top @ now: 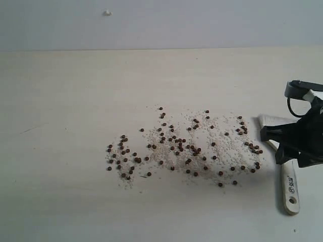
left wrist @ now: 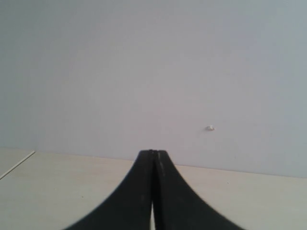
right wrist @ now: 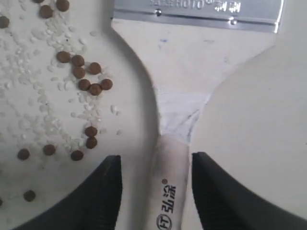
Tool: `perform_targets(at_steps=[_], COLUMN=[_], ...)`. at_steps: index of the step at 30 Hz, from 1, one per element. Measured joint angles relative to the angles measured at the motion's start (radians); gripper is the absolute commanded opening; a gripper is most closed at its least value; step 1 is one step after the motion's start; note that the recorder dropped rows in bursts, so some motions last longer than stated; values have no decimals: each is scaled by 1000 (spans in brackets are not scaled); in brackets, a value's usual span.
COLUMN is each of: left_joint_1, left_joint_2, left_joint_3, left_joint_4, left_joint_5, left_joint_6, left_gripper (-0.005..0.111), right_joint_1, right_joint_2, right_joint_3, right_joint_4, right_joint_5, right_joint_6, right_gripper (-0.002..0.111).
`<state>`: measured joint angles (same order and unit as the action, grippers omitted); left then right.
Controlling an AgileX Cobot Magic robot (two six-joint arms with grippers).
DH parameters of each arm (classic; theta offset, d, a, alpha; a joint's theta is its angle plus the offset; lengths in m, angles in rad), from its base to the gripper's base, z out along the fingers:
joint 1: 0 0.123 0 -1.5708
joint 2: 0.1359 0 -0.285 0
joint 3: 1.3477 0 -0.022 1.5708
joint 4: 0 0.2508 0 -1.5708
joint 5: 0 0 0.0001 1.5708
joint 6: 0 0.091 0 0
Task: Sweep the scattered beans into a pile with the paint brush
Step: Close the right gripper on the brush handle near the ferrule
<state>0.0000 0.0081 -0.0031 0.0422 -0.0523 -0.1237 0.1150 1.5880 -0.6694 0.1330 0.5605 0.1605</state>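
Observation:
Dark reddish-brown beans (top: 181,148) lie scattered with fine whitish crumbs across the middle of the pale table; some show beside the brush (right wrist: 86,81). The paint brush (top: 289,187) lies flat at the right, cream handle toward the front edge, bristle end (top: 272,121) toward the back. Its silver ferrule (right wrist: 196,12) and handle (right wrist: 168,191) fill the right wrist view. My right gripper (top: 295,143) hovers over the brush, open, one finger on each side of the handle (right wrist: 156,160) without touching it. My left gripper (left wrist: 153,153) is shut on nothing and faces the back wall.
The pale table (top: 70,101) ends at a grey back wall (top: 161,22) bearing a small white mark (top: 107,12). The table runs on past the brush handle's end.

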Motion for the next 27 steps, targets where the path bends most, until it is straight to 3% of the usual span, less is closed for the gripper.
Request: perform_targets(at_steps=[9, 27], left_joint_1=[0, 0], left_joint_2=[0, 0], left_joint_3=[0, 0], left_joint_4=[0, 0], left_joint_5=[0, 0], left_joint_6=[0, 0], left_gripper=[0, 0], right_joint_1=[0, 0], right_joint_2=[77, 88], right_joint_3=[0, 19], right_joint_4=[-56, -102], right_joint_5=[-147, -147], right_joint_6=[93, 138], right_gripper=[54, 54])
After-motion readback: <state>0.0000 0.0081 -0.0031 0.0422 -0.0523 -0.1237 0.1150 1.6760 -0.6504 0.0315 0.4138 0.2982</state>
